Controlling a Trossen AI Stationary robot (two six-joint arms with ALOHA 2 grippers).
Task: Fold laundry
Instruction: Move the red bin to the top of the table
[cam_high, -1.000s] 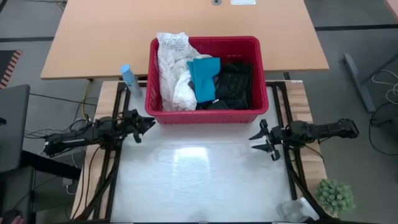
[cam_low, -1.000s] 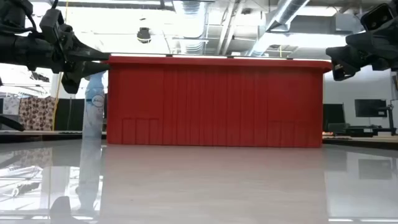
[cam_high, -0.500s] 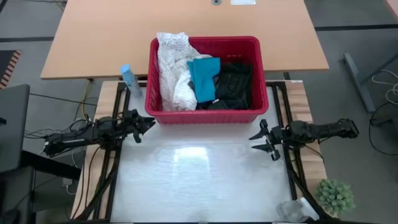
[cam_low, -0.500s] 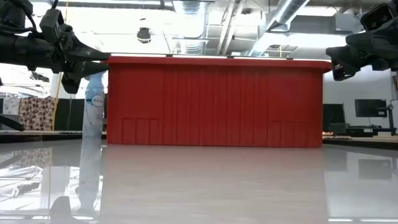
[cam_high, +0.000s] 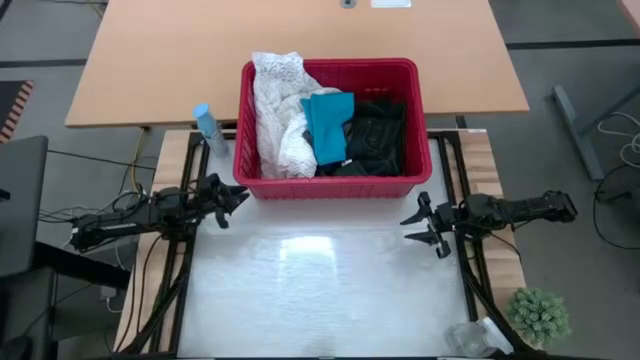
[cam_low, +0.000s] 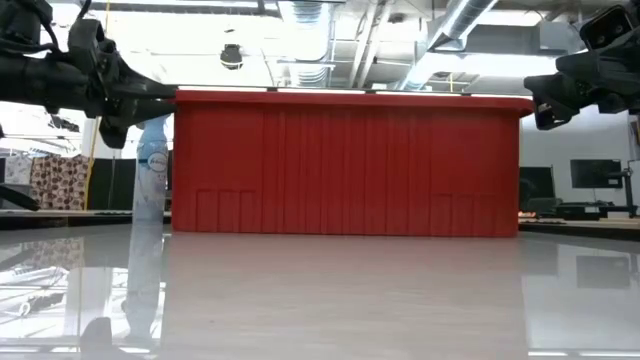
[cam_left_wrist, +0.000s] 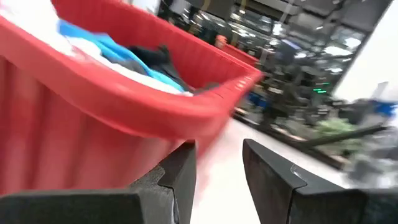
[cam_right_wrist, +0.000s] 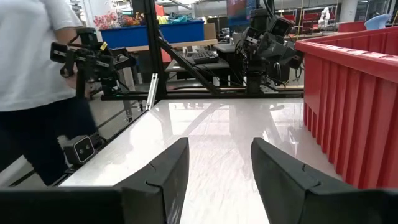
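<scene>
All the laundry is piled in the red basket (cam_high: 330, 125), which sits at the far edge of the white table (cam_high: 320, 290), square in the middle, so either arm could get at it. The white lacy piece (cam_high: 278, 115) is heaped at the basket's left end, partly over the rim; the small teal one (cam_high: 328, 125) lies in the middle, and the black clothes (cam_high: 378, 135) fill the right end. No laundry is out on the table, which I take to be kept as the folding space in front.

The left gripper (cam_high: 228, 197) hangs just off the basket's near left corner, fingers parted and holding nothing; its own camera looks along the red wall and over the rim at the clothes. The right gripper (cam_high: 418, 222) waits near the table's right edge, below the basket's near right corner, also apart and empty.

A blue spray bottle (cam_high: 208, 127) stands beside the basket's left wall. By my reckoning the first garment has yet to be lifted out.
</scene>
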